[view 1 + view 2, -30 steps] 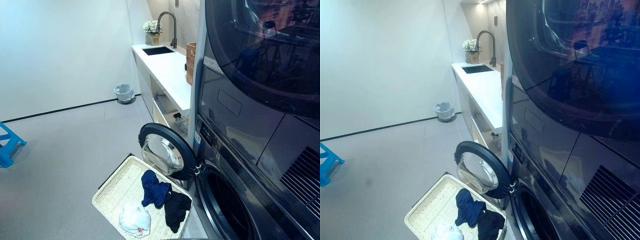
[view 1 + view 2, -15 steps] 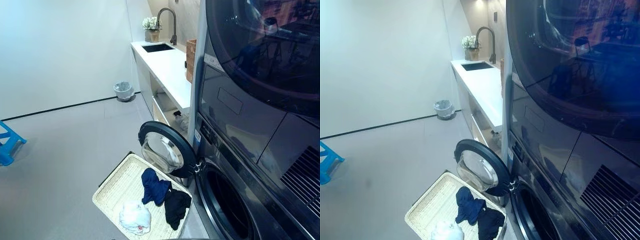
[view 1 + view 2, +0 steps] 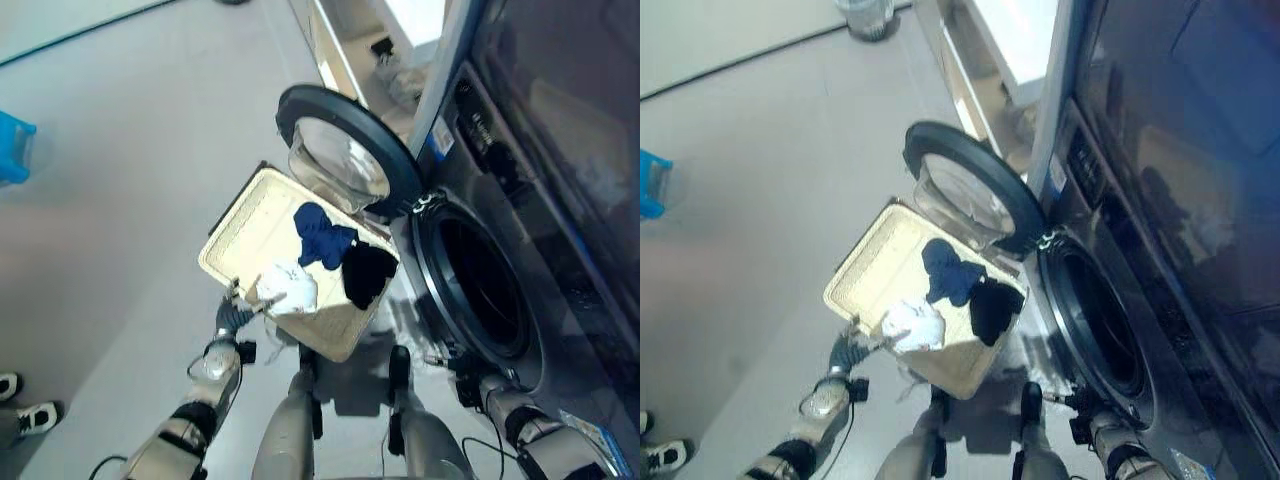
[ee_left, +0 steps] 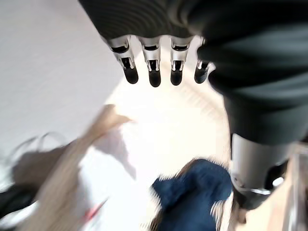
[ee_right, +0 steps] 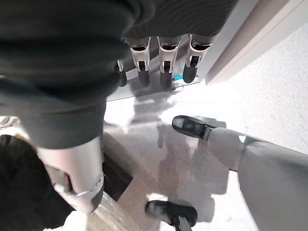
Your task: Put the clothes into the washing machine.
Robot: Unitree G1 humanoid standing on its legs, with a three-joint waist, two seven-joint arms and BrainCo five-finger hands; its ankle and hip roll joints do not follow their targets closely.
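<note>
A pale woven basket lies on the floor in front of the washing machine. It holds a blue garment, a black garment and a white garment. The machine's round door stands open over the basket's far end, and the drum opening is dark. My left hand hovers at the basket's near corner beside the white garment, fingers straight and holding nothing. My right hand hangs low by the machine's base, fingers relaxed and empty.
A second dark machine is stacked above the washer. Behind it runs a white counter with open shelves. A small bin stands at the far wall, a blue stool at the left. A person's shoes show at lower left.
The camera has tipped downward, so the whole picture shifted and both arms and hands now show. The basket and clothes lie as before.
</note>
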